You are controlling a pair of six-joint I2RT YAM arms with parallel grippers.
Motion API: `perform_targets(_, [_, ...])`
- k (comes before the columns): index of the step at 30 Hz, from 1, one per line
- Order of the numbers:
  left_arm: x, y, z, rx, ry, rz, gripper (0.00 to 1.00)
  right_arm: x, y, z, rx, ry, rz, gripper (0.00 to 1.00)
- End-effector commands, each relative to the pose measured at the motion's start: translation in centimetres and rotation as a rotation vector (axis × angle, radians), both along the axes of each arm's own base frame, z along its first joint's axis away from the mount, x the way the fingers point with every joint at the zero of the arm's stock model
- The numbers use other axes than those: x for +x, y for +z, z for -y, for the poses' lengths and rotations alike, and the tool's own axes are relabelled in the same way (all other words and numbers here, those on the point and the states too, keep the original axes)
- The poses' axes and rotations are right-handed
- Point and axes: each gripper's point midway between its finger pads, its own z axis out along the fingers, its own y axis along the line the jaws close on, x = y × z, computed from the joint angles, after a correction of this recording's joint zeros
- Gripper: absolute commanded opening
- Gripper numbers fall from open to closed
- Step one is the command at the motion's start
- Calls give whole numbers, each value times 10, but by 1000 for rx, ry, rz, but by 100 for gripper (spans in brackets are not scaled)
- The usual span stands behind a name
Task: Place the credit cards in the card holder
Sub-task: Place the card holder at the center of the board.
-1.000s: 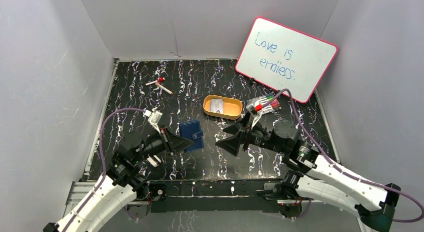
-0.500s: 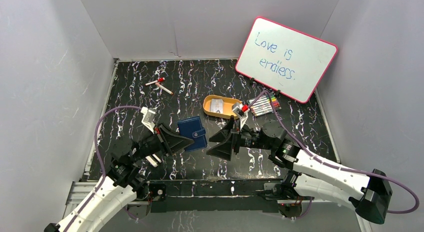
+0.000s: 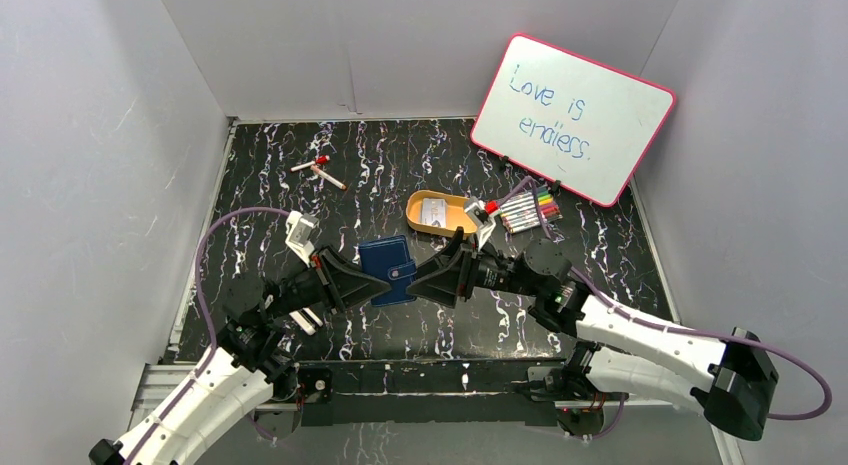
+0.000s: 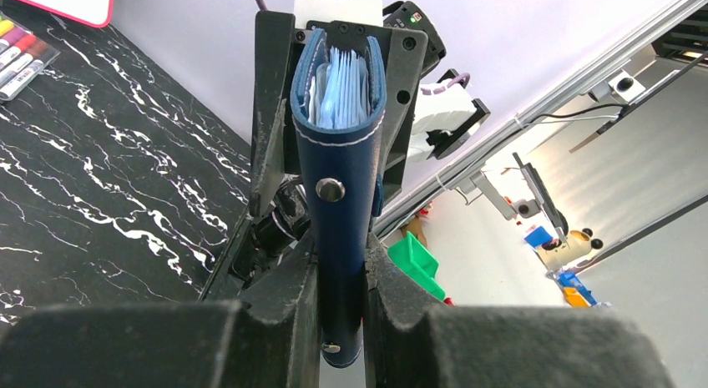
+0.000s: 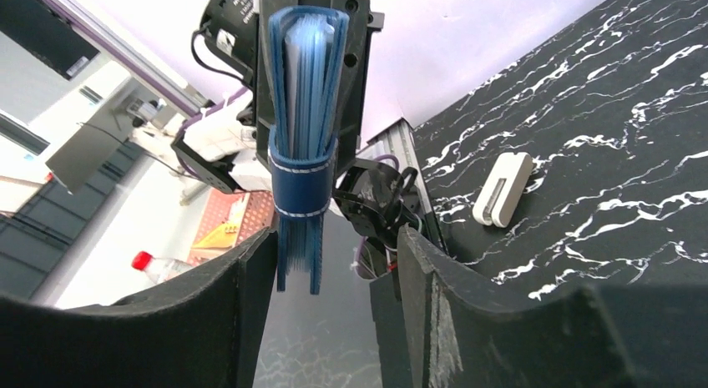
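the right gripper [image 3: 420,278] has swung in to the left since a second ago and is now reaching around the free end of the card holder [image 3: 388,268], where before it was hanging well apart from it. the left gripper [image 3: 372,282] is still clamping the navy holder edge-up above the near part of the black marbled table [image 3: 400,165], its fingers [image 4: 275,321] pressing both covers just below the snap button. from the right wrist view the right fingers [image 5: 209,321] are standing apart on either side of the holder's strap end, with a gap showing on one side, so they are not gripping it. the clear sleeves are fanning out between the covers. further back a pale card [image 3: 432,209] is lying in the orange tray [image 3: 462,225], just beside a pack of markers [image 3: 530,207]. two red-capped pens [image 3: 320,170] are lying far left, and a whiteboard [image 3: 572,120] is leaning against the back corner.
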Motion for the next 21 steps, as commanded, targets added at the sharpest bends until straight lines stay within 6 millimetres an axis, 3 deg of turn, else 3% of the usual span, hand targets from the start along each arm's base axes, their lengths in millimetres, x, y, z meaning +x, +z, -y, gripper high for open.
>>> perform_targets(1, [-7,5,0,-27,-28,40,0,3,27,-1,121,-10,28,59])
perform_targets(6, [-3,1,0,-23,-10,35,0,-3,30,-10,126,62,29,50])
perform_targets(12, [3,-5,-1,11,26,22,3,-6,21,-13,74,85,25,20])
perform_targets(13, [5,-7,-1,25,39,19,10,-4,18,-12,57,71,31,15])
perform_targets(14, [9,-10,-2,51,64,10,27,-1,16,-10,37,47,37,11])
perform_targets(15, [17,-18,-3,95,104,-15,50,3,14,-7,14,12,47,8])
perform_targets(17, [43,-45,-13,240,254,-108,76,16,2,-2,-68,-76,47,4])
perform_targets(18, [53,-73,-24,364,338,-200,80,26,-7,2,-121,-134,39,3])
perform_targets(21, [73,-119,-63,625,560,-336,84,59,-54,22,-349,-344,-16,0])
